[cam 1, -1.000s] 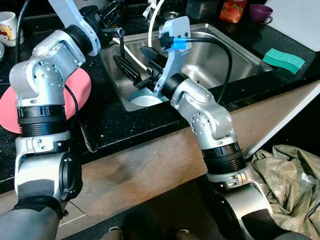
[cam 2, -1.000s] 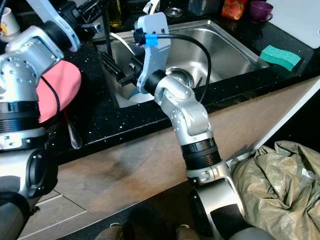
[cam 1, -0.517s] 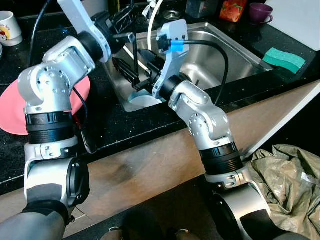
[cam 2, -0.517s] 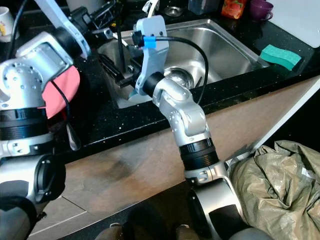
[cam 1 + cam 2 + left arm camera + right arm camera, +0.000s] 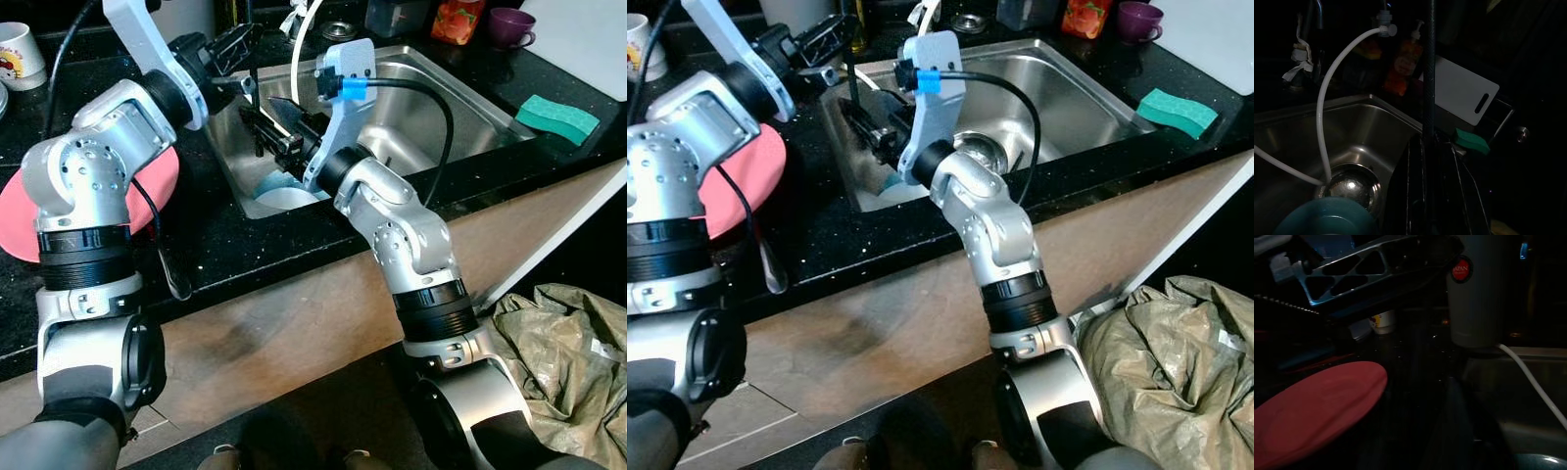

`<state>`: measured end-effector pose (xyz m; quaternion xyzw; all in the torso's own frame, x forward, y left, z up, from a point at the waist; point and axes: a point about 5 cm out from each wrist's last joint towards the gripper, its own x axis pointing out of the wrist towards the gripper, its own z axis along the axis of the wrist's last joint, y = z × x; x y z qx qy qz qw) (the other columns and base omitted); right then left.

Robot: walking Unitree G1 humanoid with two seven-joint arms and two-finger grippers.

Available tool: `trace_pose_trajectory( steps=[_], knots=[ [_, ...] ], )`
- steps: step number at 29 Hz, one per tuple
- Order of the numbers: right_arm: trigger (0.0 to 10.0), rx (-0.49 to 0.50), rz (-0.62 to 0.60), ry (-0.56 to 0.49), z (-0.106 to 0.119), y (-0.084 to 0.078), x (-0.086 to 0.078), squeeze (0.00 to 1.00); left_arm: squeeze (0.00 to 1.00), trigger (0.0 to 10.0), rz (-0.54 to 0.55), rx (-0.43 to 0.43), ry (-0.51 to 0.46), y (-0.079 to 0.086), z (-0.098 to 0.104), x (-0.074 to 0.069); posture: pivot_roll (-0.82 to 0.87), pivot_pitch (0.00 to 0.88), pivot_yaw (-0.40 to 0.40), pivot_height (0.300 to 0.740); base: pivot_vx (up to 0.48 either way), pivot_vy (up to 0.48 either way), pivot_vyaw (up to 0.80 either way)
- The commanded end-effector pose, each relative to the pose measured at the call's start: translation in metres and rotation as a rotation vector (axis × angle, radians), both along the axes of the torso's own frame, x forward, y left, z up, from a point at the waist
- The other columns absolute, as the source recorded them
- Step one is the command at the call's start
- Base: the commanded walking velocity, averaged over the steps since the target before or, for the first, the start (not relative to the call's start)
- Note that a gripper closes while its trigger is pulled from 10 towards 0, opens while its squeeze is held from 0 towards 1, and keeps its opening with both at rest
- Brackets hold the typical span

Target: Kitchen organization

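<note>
Black speckled countertop (image 5: 294, 235) surrounds a stainless steel sink (image 5: 431, 108), where a teal bowl (image 5: 279, 186) sits. Since a moment ago, the left gripper (image 5: 245, 83) has lifted slightly, pinching a thin black rod (image 5: 850, 83). Right gripper (image 5: 269, 132) hovers over the bowl; its spread can't be told.

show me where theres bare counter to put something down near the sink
Bare black counter lies along the sink's front edge, left of the green sponge. A narrower strip lies between the red plate and the sink. The sink's left end is crowded: both hands, left, right, above the teal bowl.
</note>
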<state>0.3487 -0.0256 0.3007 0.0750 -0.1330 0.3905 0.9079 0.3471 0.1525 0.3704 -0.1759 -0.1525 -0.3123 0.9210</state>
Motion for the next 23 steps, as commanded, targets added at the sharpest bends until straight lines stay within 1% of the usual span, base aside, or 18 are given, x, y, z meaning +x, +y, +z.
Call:
trace_pose_trajectory(
  steps=[1,10,11,12,15,16,17,18,19,21,22,23],
  knots=[
    [0.0,0.011,-0.021,0.000,-0.002,-0.005,0.002,0.00,0.00,0.0,0.004,0.010,-0.006,0.002,0.002,-0.002,0.05,0.155,-0.010,0.740,0.000,0.000,0.00],
    [0.0,0.015,-0.021,0.003,-0.002,-0.006,0.002,0.00,0.00,0.0,0.016,0.023,-0.003,0.003,0.000,-0.001,0.05,0.155,-0.010,0.740,0.000,0.000,0.00],
    [0.0,0.017,-0.025,0.003,-0.002,-0.007,0.002,0.00,0.26,10.0,0.026,0.031,0.001,0.003,0.000,-0.001,0.04,0.156,-0.010,0.740,0.000,0.000,0.00],
    [0.0,0.026,-0.034,0.005,-0.001,-0.009,0.003,0.00,1.00,10.0,0.049,0.049,0.004,0.005,-0.002,0.001,0.05,0.159,-0.012,0.740,0.000,0.000,0.00],
    [0.0,0.039,-0.048,0.009,0.001,-0.013,0.006,0.00,1.00,10.0,0.081,0.074,0.006,0.008,-0.004,0.003,0.05,0.161,-0.013,0.740,0.000,0.000,0.00],
    [0.0,0.047,-0.058,0.012,0.001,-0.016,0.007,0.00,1.00,10.0,0.119,0.090,0.007,0.011,-0.005,0.005,0.05,0.160,-0.014,0.740,0.000,0.000,0.00],
    [0.0,0.065,-0.087,0.022,0.002,-0.023,0.012,0.00,0.00,10.0,0.188,0.132,0.012,0.019,-0.007,0.007,0.05,0.161,-0.014,0.740,0.000,0.000,0.00],
    [0.0,0.065,-0.087,0.022,0.002,-0.023,0.012,0.00,0.00,10.0,0.188,0.132,0.012,0.019,-0.007,0.007,0.05,0.161,-0.014,0.740,0.000,0.000,0.00],
    [0.0,0.074,-0.130,0.031,0.002,-0.031,0.017,0.00,0.00,10.0,0.230,0.190,0.005,0.024,-0.010,0.009,0.04,0.161,-0.015,0.740,0.000,0.000,0.00],
    [0.0,0.065,-0.188,0.045,-0.001,-0.039,0.023,0.00,0.00,10.0,0.248,0.244,0.012,0.026,-0.014,0.009,0.05,0.162,-0.015,0.740,0.000,0.000,0.00],
    [0.0,0.047,-0.235,0.053,-0.004,-0.045,0.028,0.00,0.00,10.0,0.252,0.302,0.021,0.026,-0.019,0.010,0.05,0.163,-0.016,0.740,0.000,0.000,0.00],
    [0.0,0.047,-0.235,0.053,-0.004,-0.045,0.028,0.00,0.00,10.0,0.252,0.302,0.021,0.026,-0.019,0.010,0.05,0.163,-0.016,0.740,0.000,0.000,0.00]
  ],
)
